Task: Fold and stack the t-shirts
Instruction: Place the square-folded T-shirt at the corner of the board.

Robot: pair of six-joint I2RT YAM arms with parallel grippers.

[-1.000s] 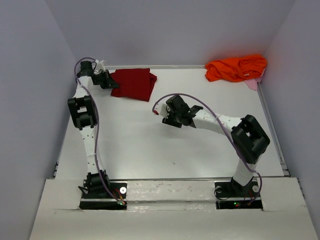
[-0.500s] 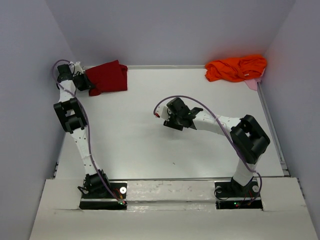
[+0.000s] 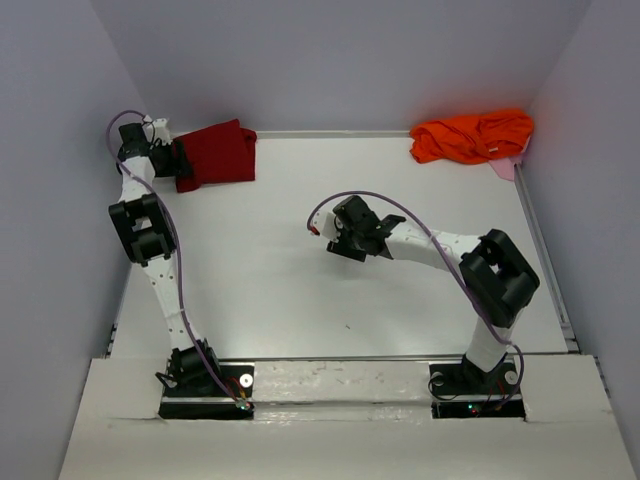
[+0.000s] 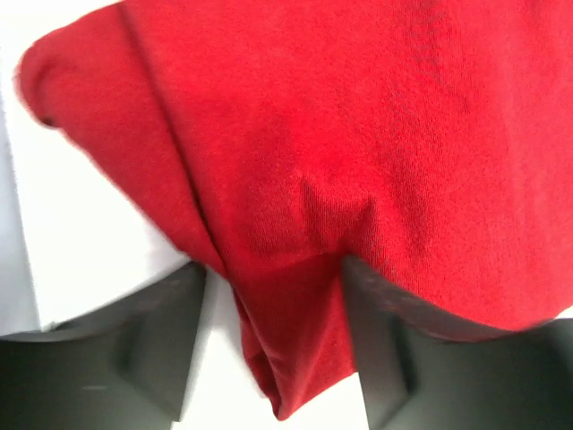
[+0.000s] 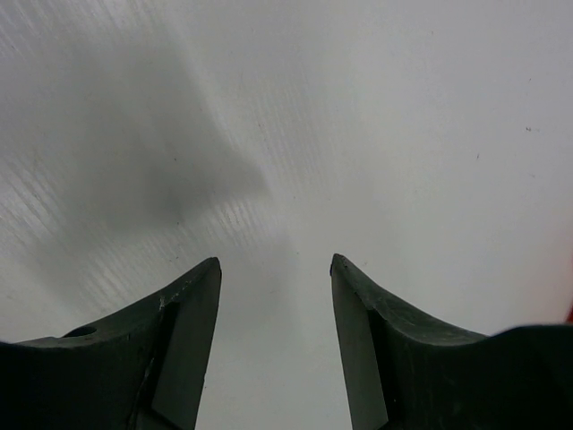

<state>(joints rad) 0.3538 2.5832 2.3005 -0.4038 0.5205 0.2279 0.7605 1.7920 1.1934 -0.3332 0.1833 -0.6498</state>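
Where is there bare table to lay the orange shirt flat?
Widest bare table lies between the left arm and right arm, nearer than the right hand. More lies along the far edge between the red t-shirt and orange t-shirt. Crowded: the far left corner, with the left hand at the red cloth.

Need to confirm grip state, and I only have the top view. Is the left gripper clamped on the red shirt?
Observer: No. In the left wrist view the left gripper is open; white table shows between one finger and the red t-shirt.
Operator: Cloth between the fingers?
Observer: Yes, a fold lies between them and drapes over the other finger.
Operator: Right side?
Observer: The right gripper is open, nothing between its fingers, only table beneath.
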